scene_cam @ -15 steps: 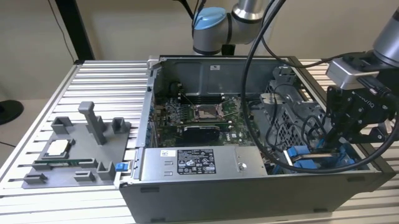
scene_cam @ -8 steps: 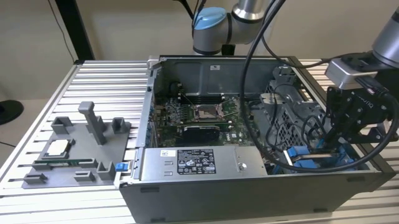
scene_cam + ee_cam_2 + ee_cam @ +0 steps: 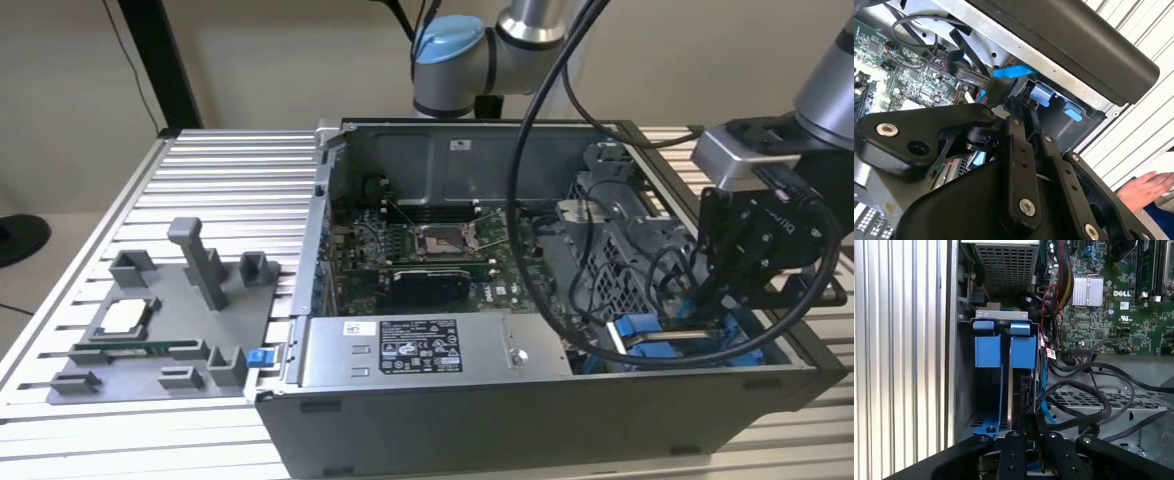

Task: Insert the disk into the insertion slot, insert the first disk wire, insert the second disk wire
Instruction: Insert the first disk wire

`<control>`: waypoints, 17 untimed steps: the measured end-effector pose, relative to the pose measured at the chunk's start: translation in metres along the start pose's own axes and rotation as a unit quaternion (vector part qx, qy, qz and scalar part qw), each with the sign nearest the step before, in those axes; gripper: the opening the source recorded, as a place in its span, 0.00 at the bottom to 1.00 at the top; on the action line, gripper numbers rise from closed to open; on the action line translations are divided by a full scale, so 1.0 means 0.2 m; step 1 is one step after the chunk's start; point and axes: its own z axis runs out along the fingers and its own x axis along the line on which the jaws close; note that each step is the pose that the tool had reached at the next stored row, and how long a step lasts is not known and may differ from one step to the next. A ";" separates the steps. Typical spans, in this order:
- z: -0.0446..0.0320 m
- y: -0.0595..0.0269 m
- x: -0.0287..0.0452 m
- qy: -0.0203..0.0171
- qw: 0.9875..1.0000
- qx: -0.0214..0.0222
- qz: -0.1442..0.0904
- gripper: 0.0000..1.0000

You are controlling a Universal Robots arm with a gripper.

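Observation:
The disk [image 3: 1023, 390] stands on edge in the drive bay, clipped in its blue frame [image 3: 1022, 351]; a second blue frame [image 3: 988, 347] sits beside it. In the exterior view the blue frames [image 3: 638, 330] lie in the case's corner on the exterior view's right. My gripper [image 3: 1029, 429] reaches down onto the disk's near end, shut on the black connector [image 3: 998, 91] of a blue flat disk wire [image 3: 1013, 71]. The gripper [image 3: 1020, 112] shows its fingers [image 3: 1016, 135] close together. In the exterior view the gripper [image 3: 701, 315] dips inside the case.
Loose black cables [image 3: 1089, 400] cross the metal cage next to the bay. The motherboard [image 3: 427, 250] and the grey power-supply box [image 3: 400, 350] occupy the case. A grey fixture plate [image 3: 147, 330] lies on the ribbed table. A person's hand [image 3: 1141, 190] rests outside the case.

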 end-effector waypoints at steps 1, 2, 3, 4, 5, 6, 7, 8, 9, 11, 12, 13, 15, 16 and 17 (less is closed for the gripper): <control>0.003 0.000 0.000 0.000 1.000 0.000 0.003 0.00; 0.006 0.000 0.000 0.000 1.000 0.000 0.006 0.00; 0.009 0.000 0.000 0.000 1.000 0.000 0.008 0.00; 0.014 0.000 0.000 0.000 1.000 0.000 0.011 0.00; 0.026 -0.001 0.000 0.000 1.000 0.000 0.018 0.00; 0.031 -0.001 0.000 0.000 1.000 0.000 0.020 0.00; 0.036 -0.001 0.000 0.000 1.000 0.000 0.022 0.00; 0.039 -0.001 0.000 0.000 1.000 0.000 0.023 0.00; 0.040 -0.001 0.000 0.000 1.000 0.000 0.023 0.00; 0.043 -0.001 0.000 -0.001 1.000 0.000 0.023 0.00; 0.043 -0.001 0.000 -0.001 1.000 0.000 0.023 0.00; 0.043 -0.001 0.000 0.000 1.000 0.000 0.023 0.00; 0.045 -0.001 -0.001 -0.001 1.000 0.000 0.023 0.00; 0.047 -0.001 -0.001 -0.001 1.000 0.000 0.023 0.00; 0.047 -0.001 0.000 -0.001 1.000 0.000 0.023 0.00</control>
